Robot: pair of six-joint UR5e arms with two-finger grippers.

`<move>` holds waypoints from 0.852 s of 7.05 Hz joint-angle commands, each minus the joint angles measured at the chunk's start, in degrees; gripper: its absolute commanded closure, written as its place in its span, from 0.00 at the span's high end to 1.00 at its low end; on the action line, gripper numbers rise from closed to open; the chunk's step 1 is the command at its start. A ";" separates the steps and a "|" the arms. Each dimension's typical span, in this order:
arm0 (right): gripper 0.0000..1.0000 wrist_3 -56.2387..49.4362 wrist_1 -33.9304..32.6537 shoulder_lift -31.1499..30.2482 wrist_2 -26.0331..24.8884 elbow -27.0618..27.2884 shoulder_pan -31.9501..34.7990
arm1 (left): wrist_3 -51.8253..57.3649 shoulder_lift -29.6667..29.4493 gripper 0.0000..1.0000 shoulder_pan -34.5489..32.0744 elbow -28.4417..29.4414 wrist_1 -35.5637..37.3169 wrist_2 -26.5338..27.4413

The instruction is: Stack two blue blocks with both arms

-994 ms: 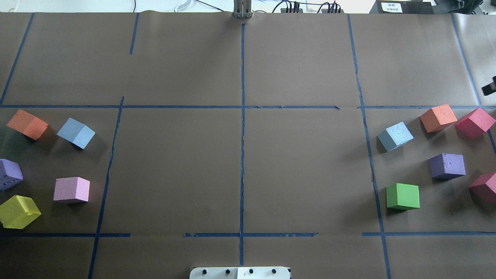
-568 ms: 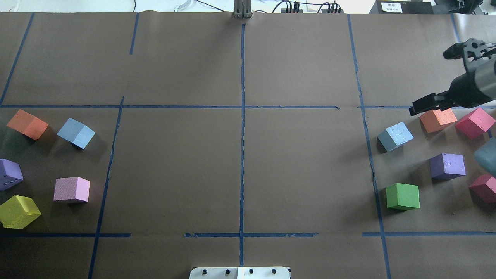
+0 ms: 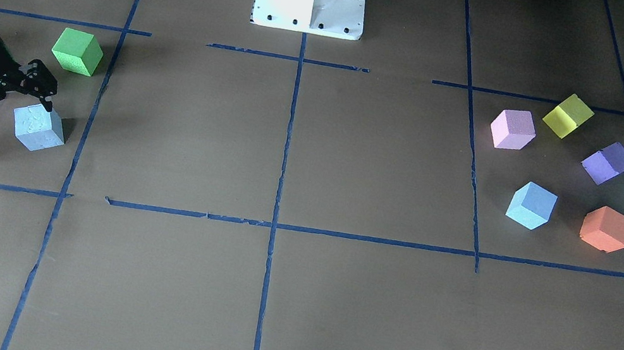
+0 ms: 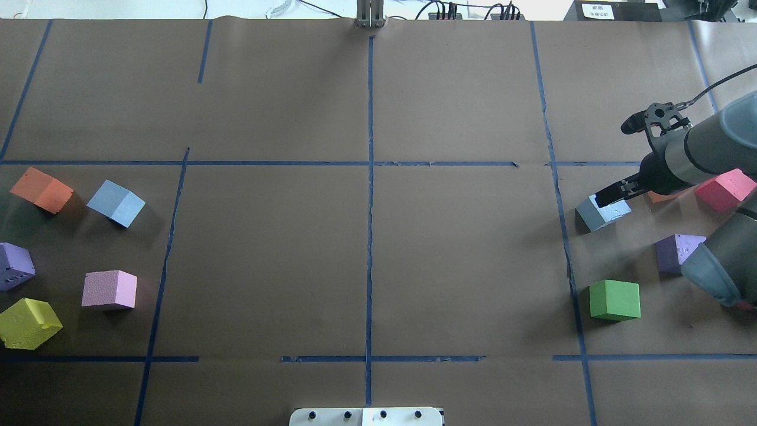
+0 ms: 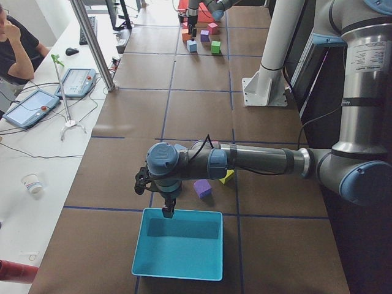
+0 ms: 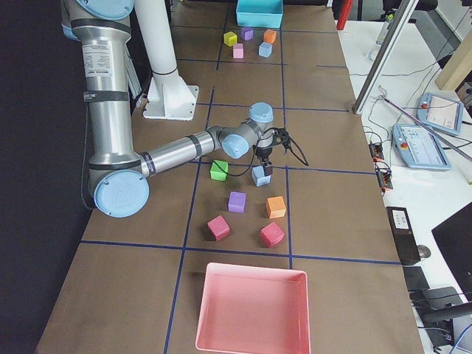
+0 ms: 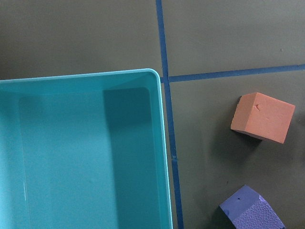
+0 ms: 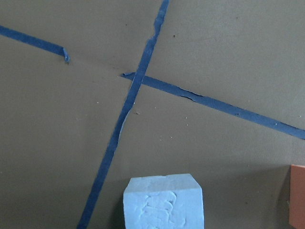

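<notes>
One blue block [image 4: 116,203] lies at the left, also seen in the front view [image 3: 531,205]. The other blue block [image 4: 598,215] lies at the right and shows in the front view [image 3: 38,128], the right side view [image 6: 259,175] and at the bottom of the right wrist view [image 8: 163,202]. My right gripper [image 4: 612,194] hangs open just above this block's far edge, apart from it [image 3: 41,89]. My left gripper [image 5: 166,211] shows only in the left side view, over the teal box's [image 5: 177,244] far rim. I cannot tell whether it is open.
Around the right blue block lie green [image 4: 615,300], purple [image 4: 674,251], orange and pink [image 4: 724,189] cubes. Around the left one lie orange [image 4: 41,189], purple [image 4: 13,265], pale pink [image 4: 109,290] and yellow [image 4: 28,322] cubes. A pink tray [image 6: 251,310] stands at the right end.
My right arm has come in from the right edge and moved left and toward me, bringing its gripper from near the orange cube over the right blue block. No block has moved.
</notes>
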 commanded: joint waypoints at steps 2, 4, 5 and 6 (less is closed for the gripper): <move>1.00 -0.46 0.00 2.69 -0.03 -4.94 -2.61 | 0.00 0.00 1.00 0.00 -0.34 0.01 -0.01; 1.00 -0.64 0.09 2.78 -0.12 -7.22 -3.85 | 0.00 -0.09 1.00 0.00 -0.34 0.10 -0.10; 0.99 -0.55 0.00 3.56 0.06 -7.67 -3.94 | 0.00 -0.09 1.00 0.00 -0.34 0.10 -0.10; 0.70 -0.55 0.00 3.57 0.32 -7.50 -3.77 | 0.00 -0.09 1.00 0.00 -0.34 0.10 -0.10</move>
